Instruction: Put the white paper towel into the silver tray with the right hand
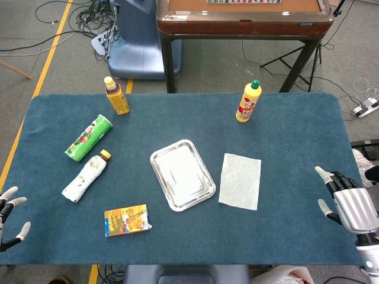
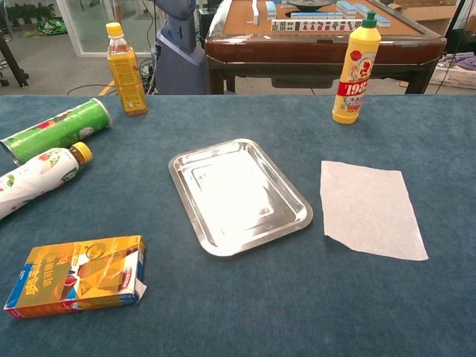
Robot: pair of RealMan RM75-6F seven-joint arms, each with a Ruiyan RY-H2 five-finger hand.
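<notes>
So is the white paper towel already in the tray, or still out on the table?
Still out. The white paper towel lies spread flat on the blue table, beside the silver tray, apart from it. The tray holds nothing.

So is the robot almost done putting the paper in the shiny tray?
Not yet. The white paper towel lies flat on the table, beside the silver tray, which has nothing in it. The right hand is open at the table's edge, holding nothing. Reaching, picking up and dropping it in are all left.
</notes>
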